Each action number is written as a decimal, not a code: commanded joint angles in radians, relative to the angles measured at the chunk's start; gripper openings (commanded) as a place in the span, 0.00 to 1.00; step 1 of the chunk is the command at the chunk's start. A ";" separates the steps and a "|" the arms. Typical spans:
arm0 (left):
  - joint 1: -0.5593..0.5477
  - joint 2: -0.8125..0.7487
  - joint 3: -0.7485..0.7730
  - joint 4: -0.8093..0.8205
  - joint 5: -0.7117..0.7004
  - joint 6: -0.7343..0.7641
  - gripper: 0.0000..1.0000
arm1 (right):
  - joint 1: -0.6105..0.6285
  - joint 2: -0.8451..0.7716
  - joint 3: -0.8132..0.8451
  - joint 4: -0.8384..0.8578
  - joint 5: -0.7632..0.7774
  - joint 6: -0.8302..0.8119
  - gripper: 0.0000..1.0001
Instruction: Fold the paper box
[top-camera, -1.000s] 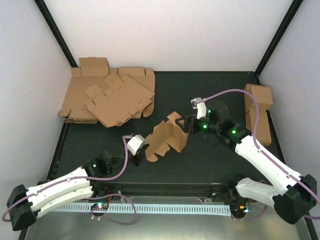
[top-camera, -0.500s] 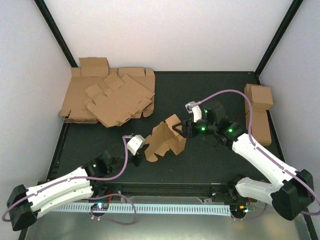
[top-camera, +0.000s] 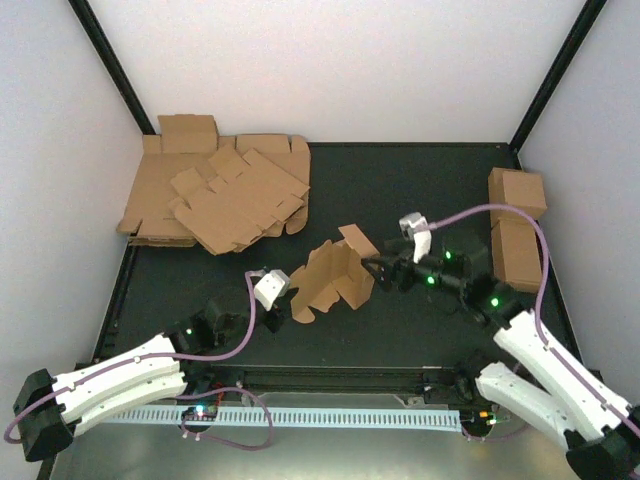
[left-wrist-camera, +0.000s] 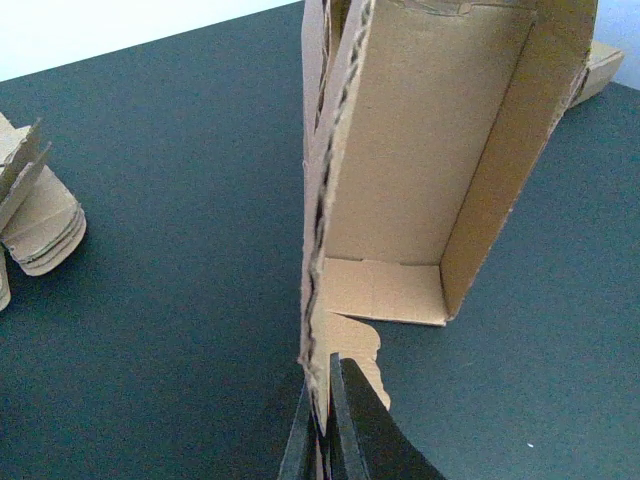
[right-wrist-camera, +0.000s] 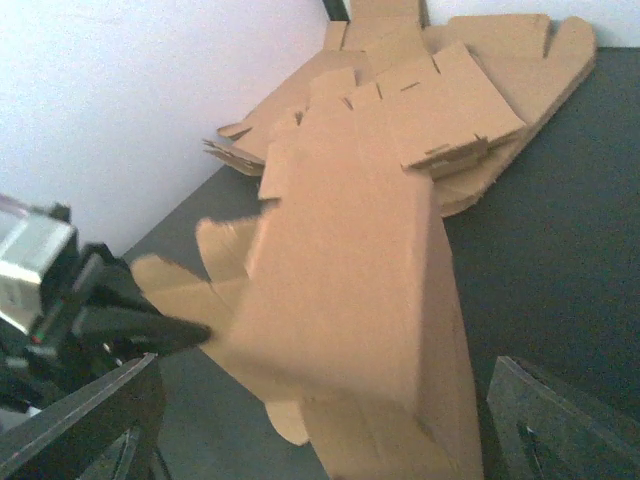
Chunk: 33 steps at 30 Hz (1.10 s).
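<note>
On the dark table (top-camera: 400, 190), the half-raised paper box (top-camera: 335, 272) lies at mid-table, its long axis running from our left gripper (left-wrist-camera: 321, 420), pinched tight on the near-left wall edge, to our right gripper (top-camera: 377, 270), jaws spread wide just beside the opposite end, holding nothing.

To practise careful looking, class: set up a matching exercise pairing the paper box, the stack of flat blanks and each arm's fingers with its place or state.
1 paper box
2 stack of flat blanks
3 left fingers
4 right fingers

a wide apart
b far-left corner
c half folded, in the middle
d pinching a cardboard wall

Pairs: 1-c, 2-b, 3-d, 4-a
</note>
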 joint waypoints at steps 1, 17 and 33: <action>-0.001 -0.018 -0.005 0.011 0.010 0.007 0.06 | -0.002 -0.172 -0.194 0.166 0.081 0.020 0.91; -0.002 -0.023 -0.006 0.014 -0.003 -0.002 0.59 | -0.002 -0.146 -0.329 0.370 0.189 0.051 0.86; -0.001 0.084 -0.025 0.248 -0.077 0.020 0.27 | -0.002 -0.033 -0.306 0.383 0.173 0.032 0.78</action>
